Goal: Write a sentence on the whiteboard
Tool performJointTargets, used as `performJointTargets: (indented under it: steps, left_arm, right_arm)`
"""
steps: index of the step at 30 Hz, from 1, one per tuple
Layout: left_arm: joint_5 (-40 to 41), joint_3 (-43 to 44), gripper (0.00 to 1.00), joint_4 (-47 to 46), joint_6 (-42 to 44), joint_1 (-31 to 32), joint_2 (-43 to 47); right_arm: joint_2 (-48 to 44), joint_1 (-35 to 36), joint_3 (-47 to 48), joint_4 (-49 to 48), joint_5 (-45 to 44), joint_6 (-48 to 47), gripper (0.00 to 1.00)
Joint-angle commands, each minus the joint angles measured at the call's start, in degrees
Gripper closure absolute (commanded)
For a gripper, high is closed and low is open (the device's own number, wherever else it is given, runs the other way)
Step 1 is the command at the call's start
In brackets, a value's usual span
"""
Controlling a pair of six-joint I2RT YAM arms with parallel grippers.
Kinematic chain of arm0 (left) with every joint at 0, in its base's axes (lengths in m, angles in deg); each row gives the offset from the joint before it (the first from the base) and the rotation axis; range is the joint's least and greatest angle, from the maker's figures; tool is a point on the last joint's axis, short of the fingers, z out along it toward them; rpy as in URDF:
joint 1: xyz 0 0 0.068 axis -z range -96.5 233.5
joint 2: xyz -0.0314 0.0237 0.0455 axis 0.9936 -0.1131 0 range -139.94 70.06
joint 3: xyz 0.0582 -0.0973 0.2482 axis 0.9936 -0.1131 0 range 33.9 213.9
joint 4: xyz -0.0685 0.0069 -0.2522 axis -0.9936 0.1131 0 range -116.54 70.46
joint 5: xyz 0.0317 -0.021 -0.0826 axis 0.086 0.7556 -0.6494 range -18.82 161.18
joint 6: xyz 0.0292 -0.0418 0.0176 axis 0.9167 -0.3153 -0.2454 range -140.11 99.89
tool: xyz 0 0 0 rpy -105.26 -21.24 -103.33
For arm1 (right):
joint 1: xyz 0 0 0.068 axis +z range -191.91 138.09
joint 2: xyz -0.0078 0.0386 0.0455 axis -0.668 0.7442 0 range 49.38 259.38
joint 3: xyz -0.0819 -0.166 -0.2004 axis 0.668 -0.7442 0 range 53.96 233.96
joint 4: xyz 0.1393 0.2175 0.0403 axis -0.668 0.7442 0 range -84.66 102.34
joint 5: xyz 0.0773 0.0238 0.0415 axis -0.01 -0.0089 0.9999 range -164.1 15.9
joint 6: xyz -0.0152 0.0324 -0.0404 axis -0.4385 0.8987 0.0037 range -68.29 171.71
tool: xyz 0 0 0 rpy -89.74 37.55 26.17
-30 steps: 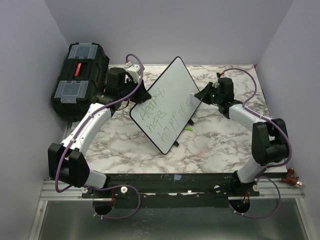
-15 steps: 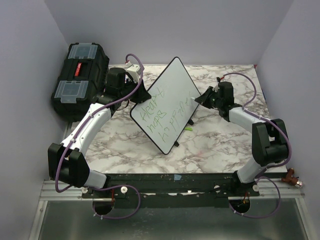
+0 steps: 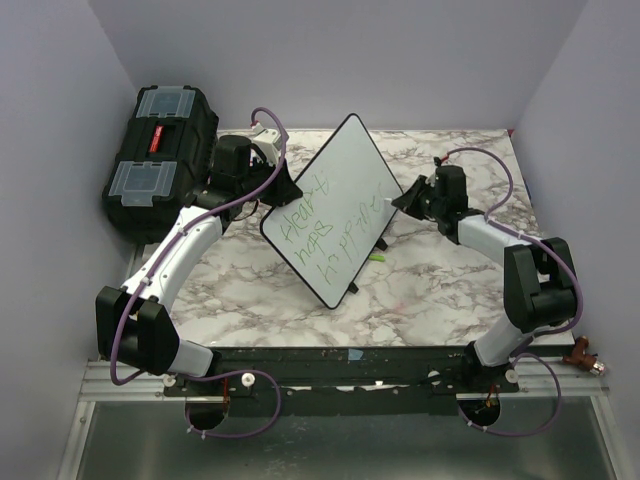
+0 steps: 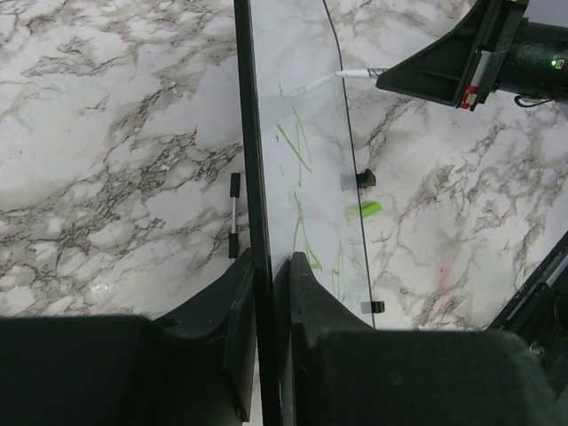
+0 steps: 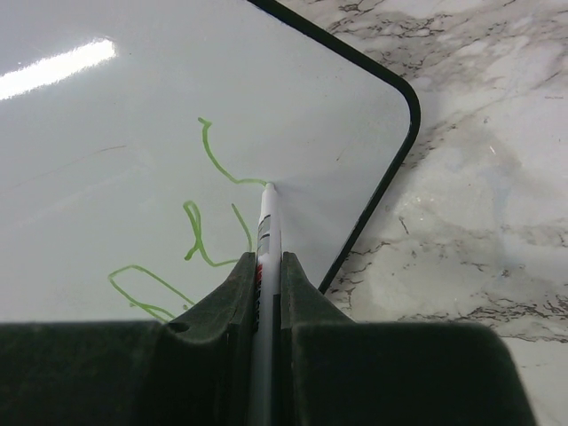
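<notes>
Where the marbled table (image 3: 430,290) spreads out ahead of the two arm bases, a black toolbox (image 3: 160,150) with clear lid compartments sits at the far left corner. Whiteboard (image 3: 348,158) next in size: mid-table, raised on edge and tilted, written face turned toward the right arm. One rounded corner is low and near, the opposite one high and far. Whether the low corner touches the table, cannot tell. Left arm runs up the left side, the toolbox just beside it. Left gripper (image 4: 269,271) is closed narrow on the board's thin black rim, one finger on the back and one on the written face. Its wrist view looks straight along the board's edge. Right gripper (image 5: 269,266) is pinched tight on a white marker (image 5: 268,217), whose barrel lies between the two fingers and points at the board. Sentence (image 3: 322,225): green handwriting in three slanting lines across the nearer part of the face, letters too loose to read with confidence. Marker tip touches the board at the end of a green stroke, at the far end of the longest line, near a rounded corner. Smallest item: a green piece (image 3: 377,257) lying on the table just beside the board's right lower edge, apart from both grippers.
</notes>
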Motion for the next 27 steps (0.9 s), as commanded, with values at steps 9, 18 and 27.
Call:
performJointTargets:
  steps: [9, 18, 27]
  left_arm:
    - [1.09, -1.37, 1.00, 1.13, 6.91, 0.46, 0.96]
    - [1.07, -1.72, 1.00, 0.87, 6.91, 0.46, 1.62]
    - [1.43, -1.91, 1.00, 0.89, 7.08, 0.46, 1.52]
  right_arm:
    - [-2.42, 0.51, -4.06, 3.59, 7.01, -0.67, 0.99]
    - [-10.56, -0.54, -6.49, -2.26, 3.14, 2.69, 0.99]
    - [-8.38, -4.08, -1.97, -3.69, 2.96, 6.04, 0.99]
